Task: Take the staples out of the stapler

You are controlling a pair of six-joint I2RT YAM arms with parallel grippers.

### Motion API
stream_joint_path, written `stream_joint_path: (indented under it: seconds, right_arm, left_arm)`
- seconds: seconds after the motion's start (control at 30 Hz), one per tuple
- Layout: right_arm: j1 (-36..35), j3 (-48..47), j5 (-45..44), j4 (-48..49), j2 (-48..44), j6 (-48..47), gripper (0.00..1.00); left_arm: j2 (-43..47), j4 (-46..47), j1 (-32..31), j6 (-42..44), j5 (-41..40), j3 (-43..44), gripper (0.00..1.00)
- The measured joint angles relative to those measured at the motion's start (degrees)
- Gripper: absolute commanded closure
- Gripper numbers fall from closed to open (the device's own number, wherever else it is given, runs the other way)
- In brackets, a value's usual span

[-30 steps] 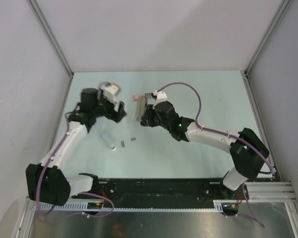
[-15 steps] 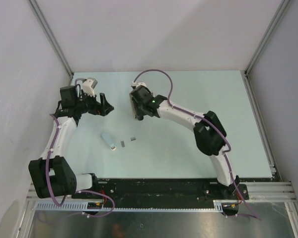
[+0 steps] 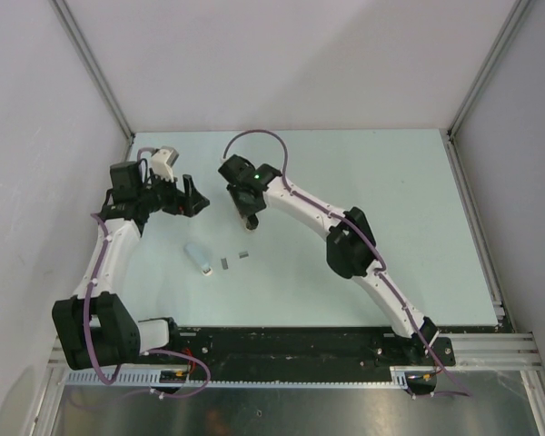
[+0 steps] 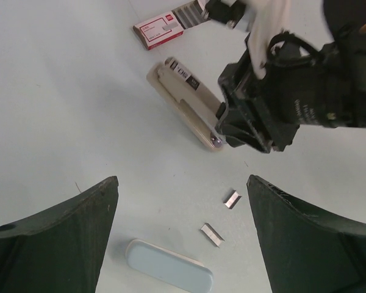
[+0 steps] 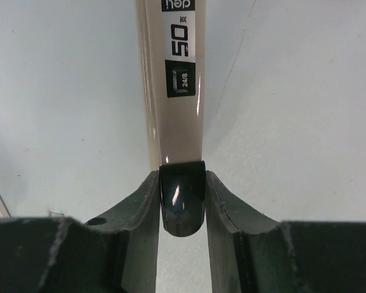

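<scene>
Pale green desk [image 3: 391, 182], boxed by grey walls [image 3: 300, 64]. Beige stapler [image 4: 186, 104] flat on desk, left of centre, black tip pinched by right hand [image 5: 182, 177]. Left hand [image 4: 182, 180] spread wide, holding nothing. Loose staple strips [image 4: 232, 199] nearby.

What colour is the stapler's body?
The stapler is beige, black-labelled; best seen in right wrist view.

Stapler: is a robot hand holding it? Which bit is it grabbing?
Yes. The right gripper is shut on the stapler, pinching its black end between both fingers. The left gripper is open and holds nothing.
</scene>
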State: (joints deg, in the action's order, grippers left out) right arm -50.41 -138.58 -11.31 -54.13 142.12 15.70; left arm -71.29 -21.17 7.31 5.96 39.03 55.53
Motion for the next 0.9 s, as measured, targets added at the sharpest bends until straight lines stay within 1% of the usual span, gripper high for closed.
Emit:
stream_joint_path:
  seconds: [0.1,0.23,0.43,0.53,0.6,0.7,0.8,0.9]
  right_arm:
    - [-0.6,-0.1,0.4,-0.3,1.3,0.0,0.83]
    - [-1.0,-0.1,1.0,-0.6,1.8,0.1,0.67]
    - [-1.0,0.5,2.3,1.6,1.6,0.5,0.50]
    - [-0.5,5.6,3.1,6.9,-0.9,0.9,0.43]
    - [0.4,12.1,4.2,12.1,-4.6,1.6,0.38]
    - [2.6,18.0,4.7,19.0,-8.9,2.5,0.32]
    - [5.2,19.3,3.9,25.9,-10.6,2.8,0.27]
    - [7.6,19.0,1.1,33.2,-10.1,2.5,0.16]
  left_arm:
    - [0.0,0.0,0.0,0.0,0.0,0.0,0.09]
    - [0.0,0.0,0.0,-0.1,0.0,0.0,0.09]
    - [0.0,0.0,0.0,-0.2,0.0,0.0,0.09]
    - [-0.2,0.0,0.0,-0.1,0.0,0.0,0.10]
    - [-0.4,0.0,0.0,-0.1,0.0,0.0,0.10]
    - [-0.6,0.0,0.0,-0.1,0.0,0.0,0.10]
    - [-0.8,0.0,0.0,-0.1,0.2,0.0,0.10]
    - [-1.4,0.0,0.0,-0.1,0.3,0.0,0.10]
